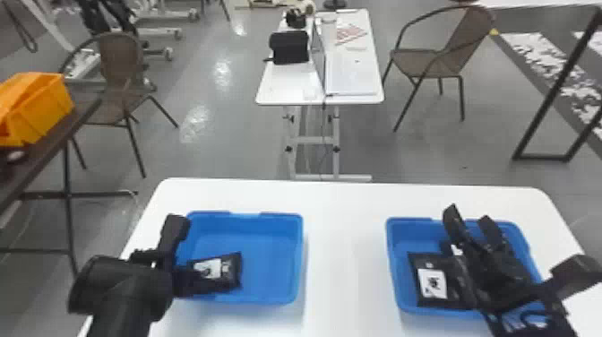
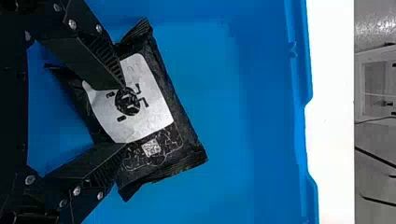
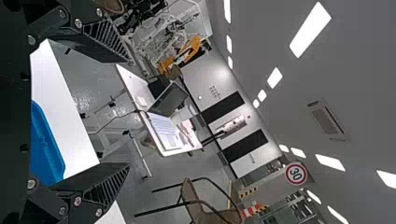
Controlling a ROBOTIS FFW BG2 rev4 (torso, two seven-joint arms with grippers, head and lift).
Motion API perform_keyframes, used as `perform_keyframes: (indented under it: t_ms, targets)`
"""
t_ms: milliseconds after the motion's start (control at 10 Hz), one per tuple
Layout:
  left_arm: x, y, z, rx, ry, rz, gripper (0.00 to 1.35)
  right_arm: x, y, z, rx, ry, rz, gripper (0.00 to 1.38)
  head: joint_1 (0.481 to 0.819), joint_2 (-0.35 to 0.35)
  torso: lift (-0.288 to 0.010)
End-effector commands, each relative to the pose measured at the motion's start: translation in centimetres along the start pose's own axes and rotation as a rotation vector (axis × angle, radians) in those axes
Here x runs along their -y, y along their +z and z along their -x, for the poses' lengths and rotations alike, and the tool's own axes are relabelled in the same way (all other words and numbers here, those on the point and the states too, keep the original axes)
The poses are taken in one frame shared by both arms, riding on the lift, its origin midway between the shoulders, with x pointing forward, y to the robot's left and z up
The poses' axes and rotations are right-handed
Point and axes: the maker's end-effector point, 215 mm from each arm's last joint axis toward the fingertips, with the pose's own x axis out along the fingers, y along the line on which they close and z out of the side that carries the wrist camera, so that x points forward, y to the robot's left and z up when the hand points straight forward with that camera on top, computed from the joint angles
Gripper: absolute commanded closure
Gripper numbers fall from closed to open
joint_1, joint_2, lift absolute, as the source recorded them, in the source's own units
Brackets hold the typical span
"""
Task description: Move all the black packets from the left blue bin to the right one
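Blue left bin (image 1: pixel 271 269) holds 1 black packet (image 1: pixel 229 269) beneath left gripper (image 1: pixel 192 280), fingers parted; right gripper (image 1: pixel 469 216), fingers spread, over right bin (image 1: pixel 396 264).

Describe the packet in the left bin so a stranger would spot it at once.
On the white table, find the left blue bin. In it lies a black packet with a white label. Unlike the packet in the right bin, it has the left end effector over it.

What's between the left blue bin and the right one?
Bare white tabletop lies between the left bin and the right bin, as the head view shows.
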Motion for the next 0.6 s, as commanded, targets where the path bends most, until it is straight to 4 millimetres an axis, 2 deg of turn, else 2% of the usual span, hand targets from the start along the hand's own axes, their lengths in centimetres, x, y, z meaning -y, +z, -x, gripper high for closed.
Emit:
perform_keyframes:
  t_ms: [0, 100, 200, 300, 400, 500]
  targets:
    - [-0.8, 0.8, 0.4, 0.007, 0.015, -0.002, 0.30, 0.0, 0.0, 0.0, 0.002, 0.000, -0.005, 0.24, 0.695, 0.083, 0.000]
    - [-1.5, 1.2, 0.6, 0.007, 0.031, -0.008, 0.32, -0.2, 0.0, -0.1, 0.002, 0.004, -0.011, 0.24, 0.695, 0.084, 0.000]
    - [-1.9, 1.0, 0.5, -0.011, 0.037, -0.006, 0.56, -0.3, -0.1, -0.2, 0.003, 0.006, -0.019, 0.24, 0.695, 0.090, 0.000]
    - [-2.1, 0.6, 0.4, -0.037, 0.042, -0.011, 0.88, -0.4, -0.1, -0.3, 0.003, 0.012, -0.019, 0.24, 0.695, 0.099, 0.000]
    - [-2.2, 0.3, 0.2, -0.061, 0.048, -0.030, 1.04, -0.5, -0.1, -0.4, 0.003, 0.016, -0.021, 0.24, 0.695, 0.104, 0.000]
    - [-2.4, 0.4, 0.3, -0.081, 0.066, -0.072, 1.13, -0.6, 0.0, -0.6, 0.006, 0.019, -0.023, 0.24, 0.695, 0.106, 0.000]
